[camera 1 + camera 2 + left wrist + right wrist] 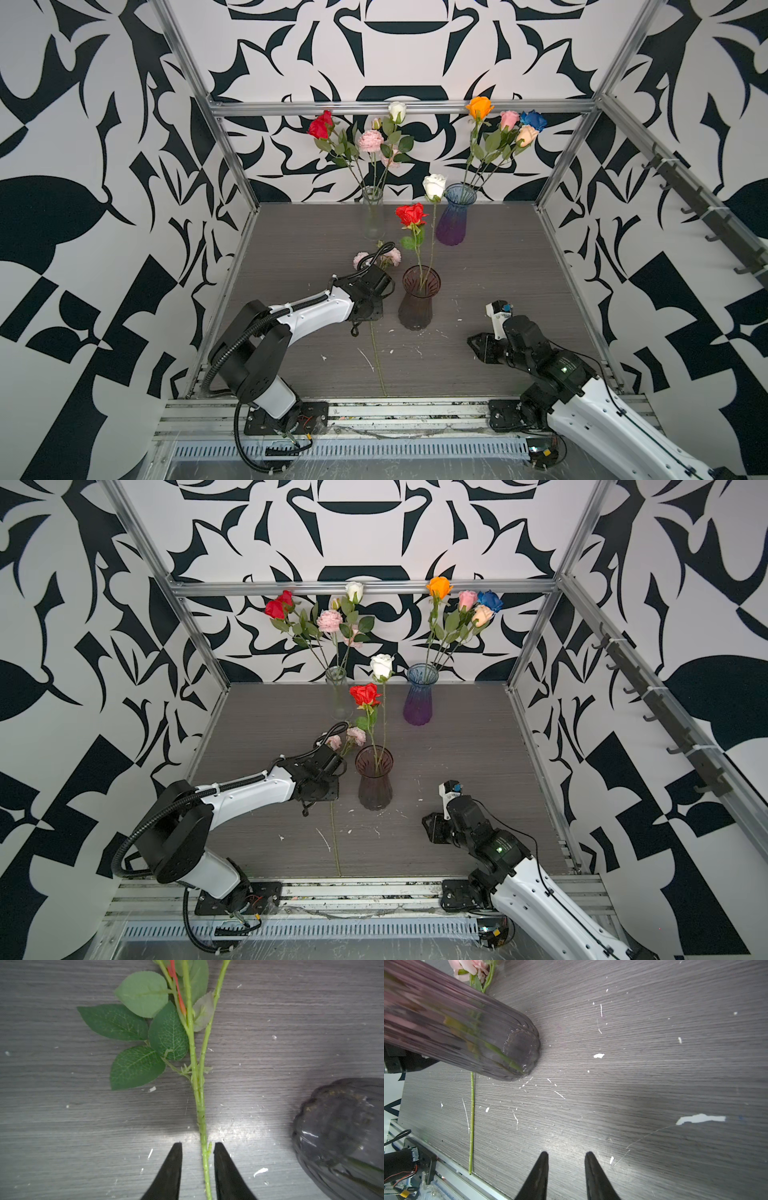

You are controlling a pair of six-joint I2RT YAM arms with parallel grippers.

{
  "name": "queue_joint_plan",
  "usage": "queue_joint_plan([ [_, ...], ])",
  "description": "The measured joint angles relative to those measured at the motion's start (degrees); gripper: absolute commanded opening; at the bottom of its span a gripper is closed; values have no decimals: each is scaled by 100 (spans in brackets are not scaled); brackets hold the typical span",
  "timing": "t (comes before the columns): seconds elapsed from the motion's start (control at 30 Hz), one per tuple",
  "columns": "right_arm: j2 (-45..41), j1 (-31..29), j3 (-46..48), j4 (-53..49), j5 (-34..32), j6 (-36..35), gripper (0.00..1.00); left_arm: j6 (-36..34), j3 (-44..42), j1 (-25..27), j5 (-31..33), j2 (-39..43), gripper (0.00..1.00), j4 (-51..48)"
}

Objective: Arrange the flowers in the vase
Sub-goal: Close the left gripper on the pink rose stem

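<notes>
Stem (200,1109) and claw are lined up almost exactly. The pale pink flower (394,254) lies flat on the table (519,270), with its long axis running from the front edge toward the back wall. Its cut end is nearest the robot and its blooms are at the far end, just left of the dark vase (415,316). The left gripper (197,1144) hangs low over the bare stretch of stem below the leaves (133,1068). Its fingers are apart, one on either side, so they would close straight across the stem. The stem sits off-centre in the gap, close beside one finger, and nothing is clamped yet. The right gripper (566,1154) is also parted and empty. It is over bare table on the other side of the vase, well apart from the stem, so the left arm is plainly the nearer one for this pick. The vase stands upright just to the right of the left claw and already holds a red rose (411,214) and a white rose (435,185). To my eye the grasp needs little more than a squeeze. The harder part looks like swinging the stem from lying to upright, since a long tail runs from the grip point to the cut end. That tail would have to clear the vase rim and slip in beside the two stems already there.
</notes>
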State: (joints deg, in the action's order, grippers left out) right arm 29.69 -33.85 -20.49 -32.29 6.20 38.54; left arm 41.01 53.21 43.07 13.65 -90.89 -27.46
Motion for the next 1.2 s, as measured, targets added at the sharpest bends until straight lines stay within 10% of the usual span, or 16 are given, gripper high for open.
queue_joint_plan([
  [0.8, -4, 0, 0, 0, 0, 0, 33, 586, 90, -85, 136, -551, 13, 50],
  [1.2, -33, 0, 0, -2, 0, 0, 33, 986, -391, -201, 962, 1425, 15, -20],
])
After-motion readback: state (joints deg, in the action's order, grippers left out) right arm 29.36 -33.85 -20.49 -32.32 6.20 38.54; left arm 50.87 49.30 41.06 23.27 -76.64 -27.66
